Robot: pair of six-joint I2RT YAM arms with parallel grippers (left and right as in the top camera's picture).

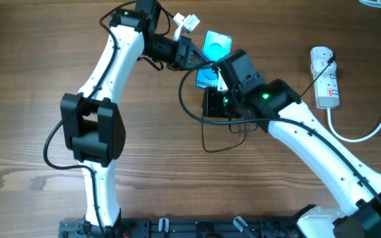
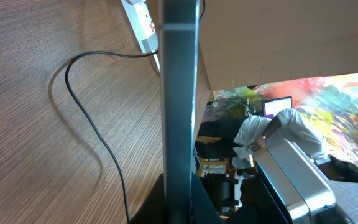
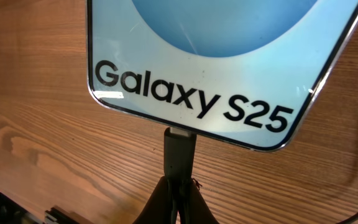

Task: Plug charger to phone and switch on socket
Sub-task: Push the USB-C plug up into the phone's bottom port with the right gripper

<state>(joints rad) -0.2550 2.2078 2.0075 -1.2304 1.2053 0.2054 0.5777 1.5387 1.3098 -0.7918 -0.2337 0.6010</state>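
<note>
The phone (image 1: pixel 217 45) has a cyan screen and is held face up above the table by my left gripper (image 1: pixel 194 58), which is shut on it. In the left wrist view the phone (image 2: pixel 179 81) is a dark vertical bar between the fingers (image 2: pixel 188 202). My right gripper (image 1: pixel 215 89) is shut on the charger's black connector (image 3: pixel 179 149), whose tip meets the phone's bottom edge (image 3: pixel 191 93) under the "Galaxy S25" text. The fingers (image 3: pixel 178 196) pinch the connector. The charger cable (image 1: pixel 207 135) loops below the grippers. The white socket (image 1: pixel 325 78) lies at the right.
A thick white cord (image 1: pixel 369 132) runs from the socket toward the right edge. The socket (image 2: pixel 143 18) and the black cable (image 2: pixel 86 112) also show in the left wrist view. Beyond the table edge are a room and a person.
</note>
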